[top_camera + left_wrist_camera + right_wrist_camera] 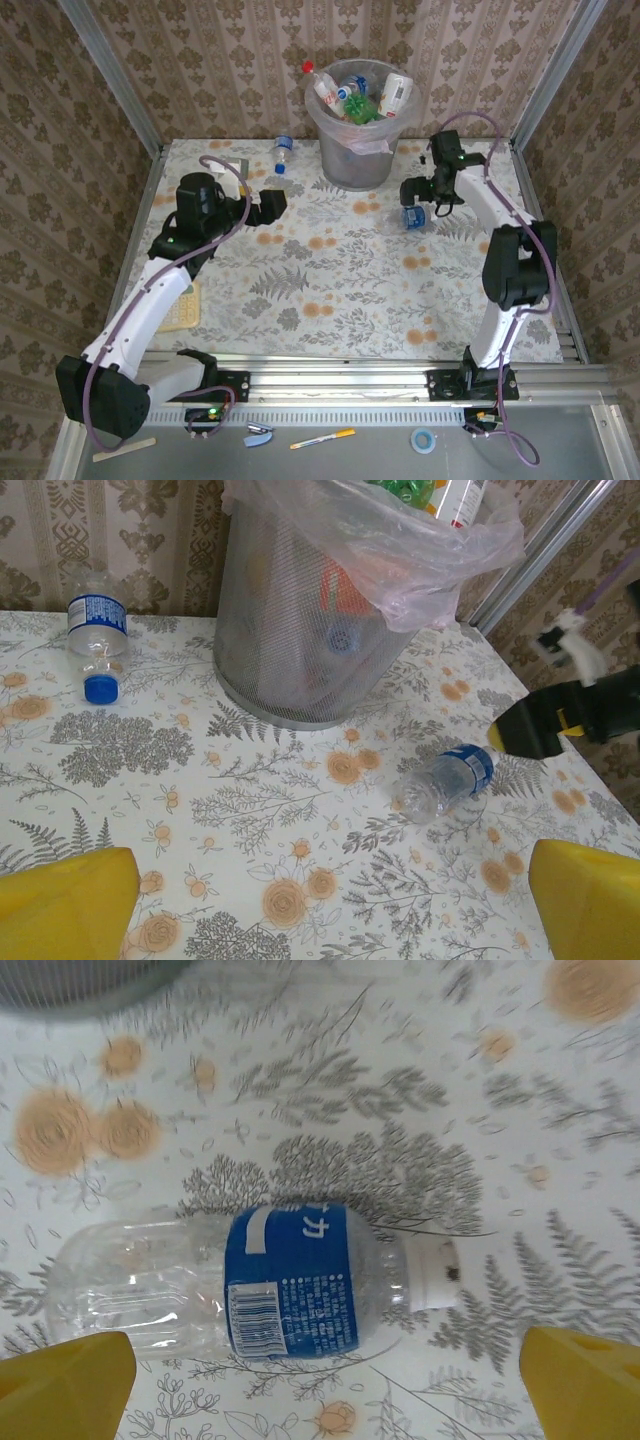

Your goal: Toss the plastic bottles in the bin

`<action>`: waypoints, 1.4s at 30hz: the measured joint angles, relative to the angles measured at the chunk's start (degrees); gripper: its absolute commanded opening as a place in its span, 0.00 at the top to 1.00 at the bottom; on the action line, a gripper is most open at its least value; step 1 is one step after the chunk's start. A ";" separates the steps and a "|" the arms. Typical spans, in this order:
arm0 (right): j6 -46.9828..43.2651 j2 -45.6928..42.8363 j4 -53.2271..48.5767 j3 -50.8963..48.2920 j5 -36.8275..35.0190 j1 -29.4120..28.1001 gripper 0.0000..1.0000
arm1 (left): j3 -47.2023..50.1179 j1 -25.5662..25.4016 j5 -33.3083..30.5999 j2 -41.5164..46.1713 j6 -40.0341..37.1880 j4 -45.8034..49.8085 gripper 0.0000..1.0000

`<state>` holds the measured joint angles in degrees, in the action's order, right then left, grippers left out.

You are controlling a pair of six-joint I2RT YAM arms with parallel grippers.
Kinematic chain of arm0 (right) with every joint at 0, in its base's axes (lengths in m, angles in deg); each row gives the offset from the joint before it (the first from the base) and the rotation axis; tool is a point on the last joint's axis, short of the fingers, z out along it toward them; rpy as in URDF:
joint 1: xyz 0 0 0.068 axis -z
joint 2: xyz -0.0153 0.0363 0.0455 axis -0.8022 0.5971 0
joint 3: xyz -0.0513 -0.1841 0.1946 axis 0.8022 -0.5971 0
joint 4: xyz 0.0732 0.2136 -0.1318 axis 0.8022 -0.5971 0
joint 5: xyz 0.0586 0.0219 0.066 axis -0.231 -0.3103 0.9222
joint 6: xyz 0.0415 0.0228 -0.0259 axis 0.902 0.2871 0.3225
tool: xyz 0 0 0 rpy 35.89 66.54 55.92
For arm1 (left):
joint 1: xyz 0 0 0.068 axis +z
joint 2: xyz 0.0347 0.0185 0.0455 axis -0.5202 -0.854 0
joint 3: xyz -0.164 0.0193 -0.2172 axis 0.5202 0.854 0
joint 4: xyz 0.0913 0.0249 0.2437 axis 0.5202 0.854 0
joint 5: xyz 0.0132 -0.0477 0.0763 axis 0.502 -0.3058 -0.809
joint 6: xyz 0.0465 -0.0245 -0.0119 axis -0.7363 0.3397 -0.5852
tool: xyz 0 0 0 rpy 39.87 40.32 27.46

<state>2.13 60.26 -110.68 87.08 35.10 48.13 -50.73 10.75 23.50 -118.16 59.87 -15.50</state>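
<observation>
You will find the job mostly done: the bin (340, 165), at the back of the tabletop (330, 290), is heaped with bottles (360, 95). 2 remain outside it, a blue-capped bottle (283, 153) just left of the bin and a blue-labelled bottle (260, 1285) on its side to the right. Your right end effector (325, 1375) hangs fully open above the blue-labelled bottle, gripping nothing; your left end effector (330, 900) is likewise wide open and empty, facing the bin from well back.
</observation>
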 measured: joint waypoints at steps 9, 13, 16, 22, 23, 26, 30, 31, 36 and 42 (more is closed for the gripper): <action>2.08 0.92 0.57 -1.66 4.57 -0.61 0.00 | 1.05 0.07 -0.48 2.95 -0.02 0.33 0.00; 7.74 1.01 0.42 -2.80 4.90 -0.85 0.00 | 1.07 0.28 -0.85 2.93 -0.04 0.46 0.00; 12.39 1.86 0.83 -2.49 4.98 -0.85 0.00 | 1.07 0.90 -1.14 2.93 -0.04 0.46 0.00; 21.29 9.62 3.74 2.01 7.19 -0.85 0.00 | 1.22 2.12 -1.73 2.89 -0.02 0.39 0.00; 22.29 10.23 4.59 2.93 7.17 -0.85 0.00 | 1.42 2.36 -1.75 2.91 -0.02 0.28 0.00; 24.83 11.50 5.35 3.37 6.38 -0.85 0.02 | 2.27 2.73 -1.75 3.04 -0.02 0.24 0.00; 26.71 13.86 5.33 2.95 5.38 -0.85 0.07 | 3.13 3.45 -1.70 3.30 -0.04 0.63 0.00; 26.93 14.29 5.25 2.89 5.07 -0.85 0.12 | 3.19 3.58 -1.70 3.39 -0.04 0.74 0.00; 27.08 14.32 6.32 1.33 3.15 -0.96 0.27 | 3.32 4.22 -1.75 4.13 -0.04 1.20 0.00; 25.92 11.19 7.89 -2.16 1.68 -1.07 0.51 | 3.45 4.48 -1.70 5.40 -0.09 1.49 0.00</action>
<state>28.05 71.45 -102.79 84.92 36.78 47.06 -47.27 15.23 21.80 -112.77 59.78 -14.01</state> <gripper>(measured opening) 0.526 0.997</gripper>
